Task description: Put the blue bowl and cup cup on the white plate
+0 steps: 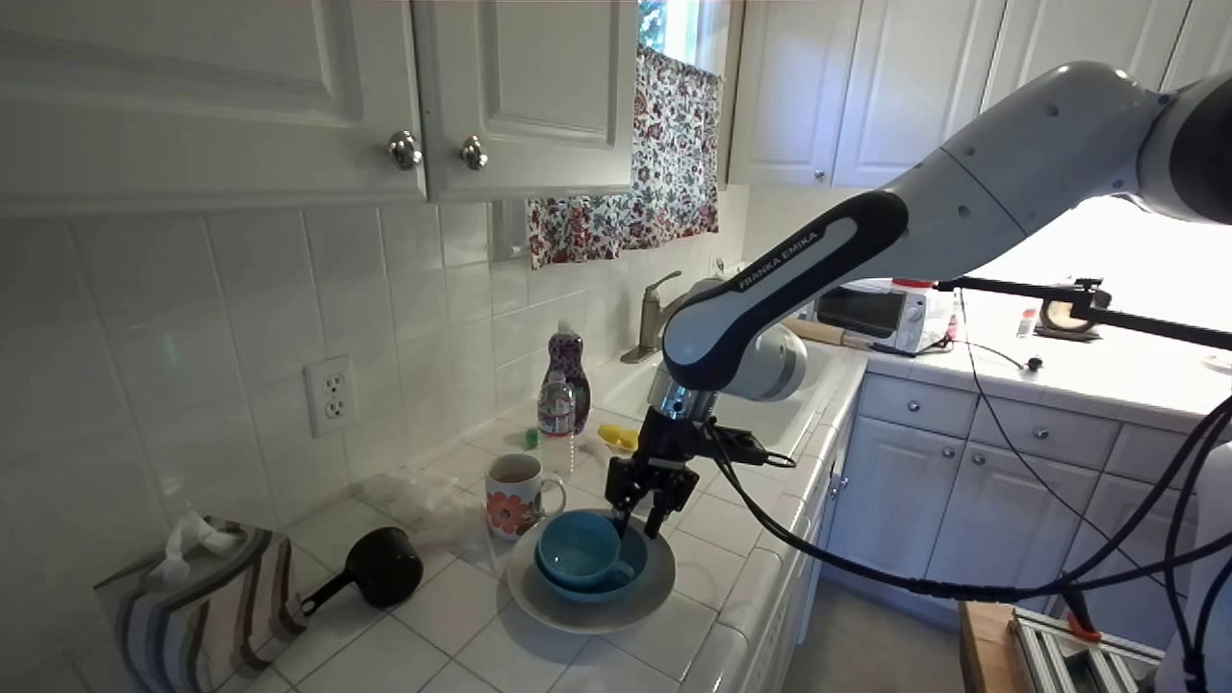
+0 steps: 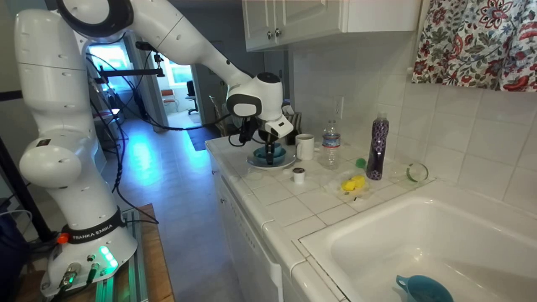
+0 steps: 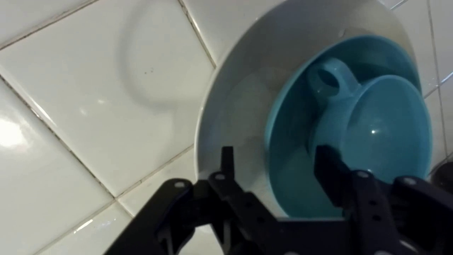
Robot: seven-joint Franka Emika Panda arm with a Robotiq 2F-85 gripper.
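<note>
In an exterior view the white tiled counter [image 2: 293, 212] runs from the sink [image 2: 440, 226] at near right to its far end, with glossy floor [image 2: 197, 226] and a bright far doorway [image 2: 178, 92] off to the left. There the white plate [image 3: 240, 95] carries the blue bowl [image 3: 293, 170], the blue cup [image 3: 385, 124] tilted inside it; the gripper [image 3: 276, 152] stands with fingers apart, the bowl's rim between them in the wrist view.

The cup [image 3: 385, 127] sits in the bowl [image 3: 293, 170], the bowl on the plate [image 3: 233, 106], the plate on the counter [image 1: 520, 659]. In an exterior view, from the plate, the mug [image 1: 513, 496] is just beside at half past ten; farther off, the water bottle [image 1: 556, 423] stands towards twelve o'clock, the pot [image 1: 385, 568] at nine. A second cup [image 2: 428, 289] lies in the sink [image 2: 470, 239].
</note>
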